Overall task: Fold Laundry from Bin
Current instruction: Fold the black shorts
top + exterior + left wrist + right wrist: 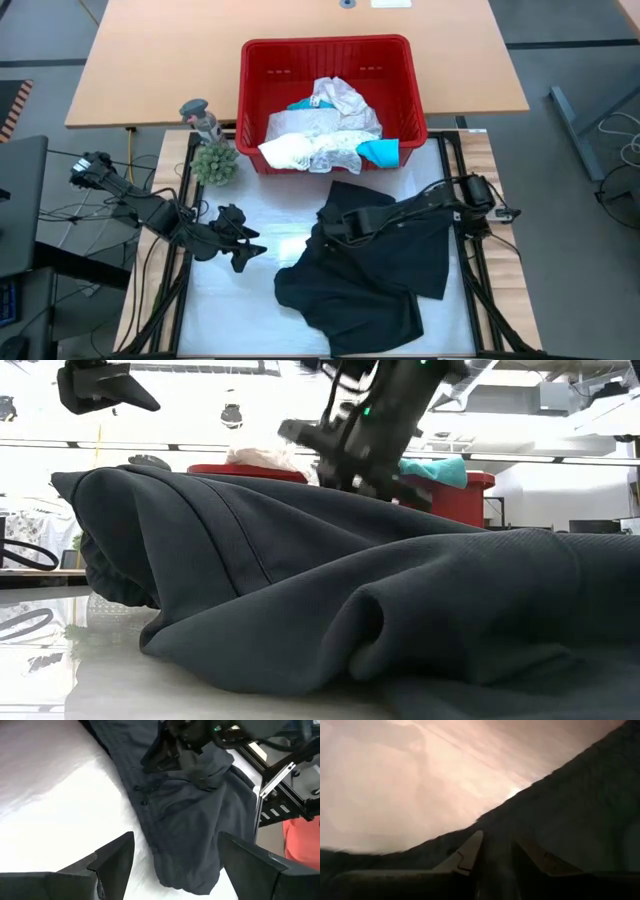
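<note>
A black garment (390, 270) lies crumpled on the white table top, right of the middle, with a raised fold (200, 510) on its left side. My right gripper (335, 228) hovers low over the garment's far left part, pointing steeply down. Its fingers stand apart in the right wrist view (500, 857), with dark cloth right below them. My left gripper (250, 252) hangs open above bare table to the left of the garment, and the garment's edge (185, 865) shows beyond its fingers. The red bin (325, 43) at the far side holds white lacy cloth (320, 140) and teal cloth (380, 152). My right gripper stands with its fingers (470, 852) close over the black garment's upper layer, slanting down from the table's right. The blurred view does not let me tell whether they touch the cloth.
A small green plant (215, 162) and a grey spray bottle stand left of the bin. Black frame rails (478, 280) run along both sides of the table. Bare white table lies left of and in front of the garment.
</note>
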